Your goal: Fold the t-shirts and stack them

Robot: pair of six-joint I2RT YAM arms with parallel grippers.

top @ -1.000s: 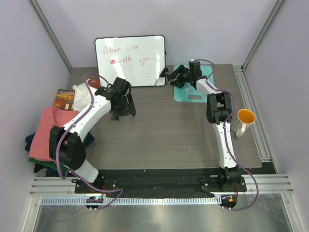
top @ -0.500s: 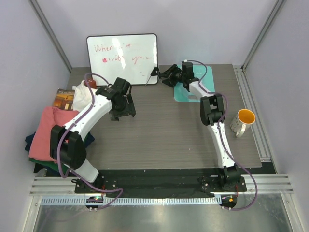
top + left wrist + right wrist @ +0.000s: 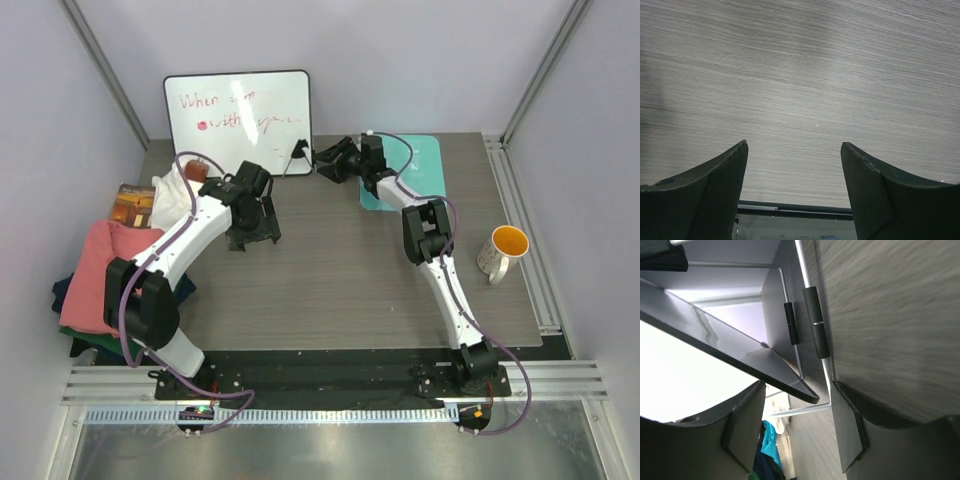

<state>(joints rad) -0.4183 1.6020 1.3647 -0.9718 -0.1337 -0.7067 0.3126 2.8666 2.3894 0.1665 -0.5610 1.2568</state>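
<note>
- Heap of t-shirts [image 3: 100, 275] at the left edge of the top view, salmon-pink one uppermost, white one [image 3: 168, 200] at its upper end; its length runs up and down the frame.
- Whiteboard [image 3: 238, 115] stands upper left, its lower right corner between the right gripper's fingers.
- Left gripper [image 3: 794, 143], jaws wide with nothing in them, hangs over the table [image 3: 800, 75] right of the heap; I'd call it the nearer arm.
- Right gripper [image 3: 797, 385], jaws part open, sits upper centre, well apart from the shirts.
</note>
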